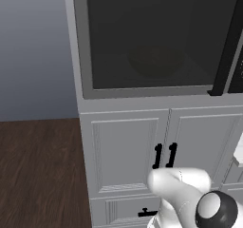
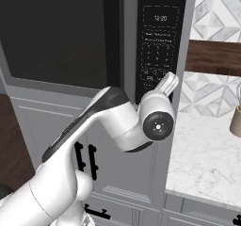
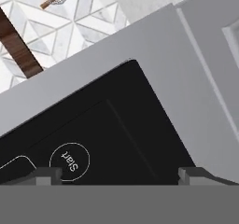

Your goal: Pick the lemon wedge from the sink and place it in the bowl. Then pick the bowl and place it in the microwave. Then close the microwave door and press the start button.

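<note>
Left base view: microwave door (image 1: 156,44) shut, flush in its grey frame above the panelled cabinet doors (image 1: 124,148). Through the dark tinted window, a faint round shape of the bowl (image 1: 156,61) inside, near the middle of the cavity; lemon wedge too dim to make out. Long black bar handle (image 1: 228,46) upright along the door's right edge.

Right base view: white arm raised in front of the microwave (image 2: 94,36), hand reaching to the lower edge of the black control panel (image 2: 160,46). Marble counter (image 2: 207,159) off to the right, well apart from the hand.

Hand view: gripper (image 3: 122,175) pointed straight at the panel, fingers (image 3: 46,175) spread wide apart, clamped on nothing. Round Start button (image 3: 70,161) just above the tip at the frame's left, so off centre between the tips.

Judged: only the press left. Flat, rigid, smooth button; nothing to grasp, just a short firm push with one tip square on the circle, likely needing little force.
</note>
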